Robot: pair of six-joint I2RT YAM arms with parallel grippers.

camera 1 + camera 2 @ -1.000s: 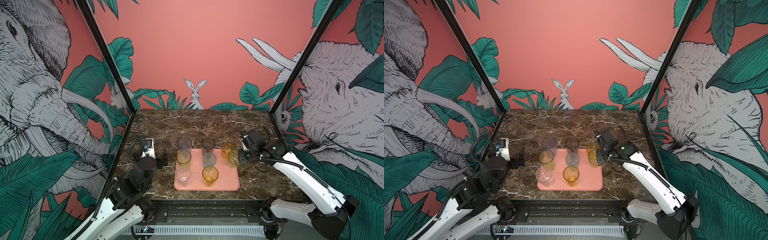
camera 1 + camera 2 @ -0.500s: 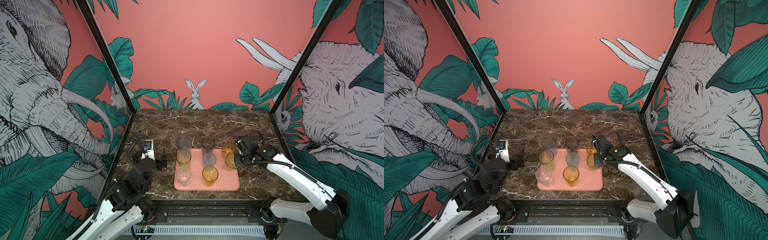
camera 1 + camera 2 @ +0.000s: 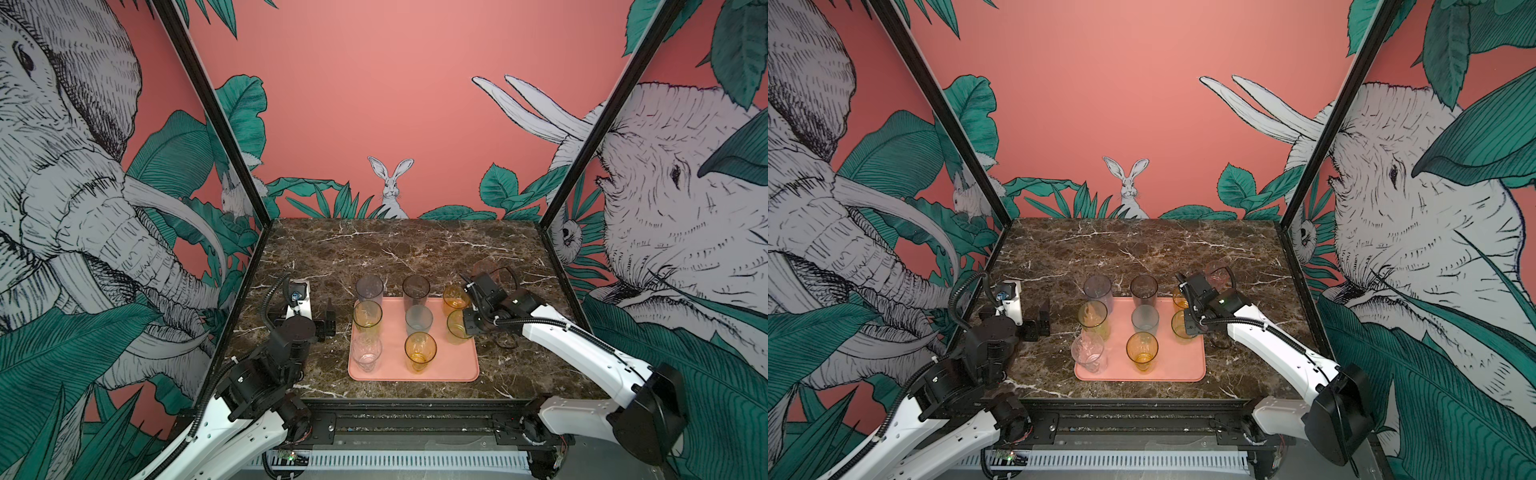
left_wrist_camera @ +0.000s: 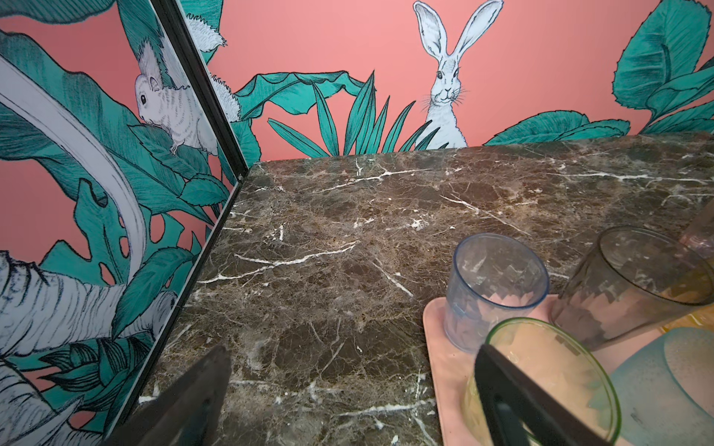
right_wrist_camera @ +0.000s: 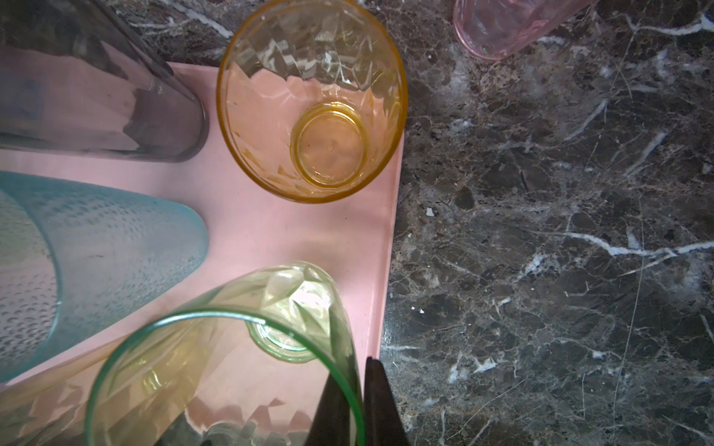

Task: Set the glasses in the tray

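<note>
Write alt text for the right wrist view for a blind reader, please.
The right claw pinches the rim of a green glass at a pink tray's edge. An amber glass, a frosted blue glass and a grey glass stand on it; a pink glass sits on the table.

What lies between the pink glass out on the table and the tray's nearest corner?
Nothing: in the right wrist view only bare marble table separates the pink glass from the tray.

Left arm (image 3: 266,365) sat folded low - left pincer (image 4: 347,401) spread wide, empty. Right arm (image 3: 582,345) stretched forward, wrist bent down - right pincer (image 5: 361,370) pinched tight on green glass (image 5: 297,293) rim, one finger inside, one outside.
</note>
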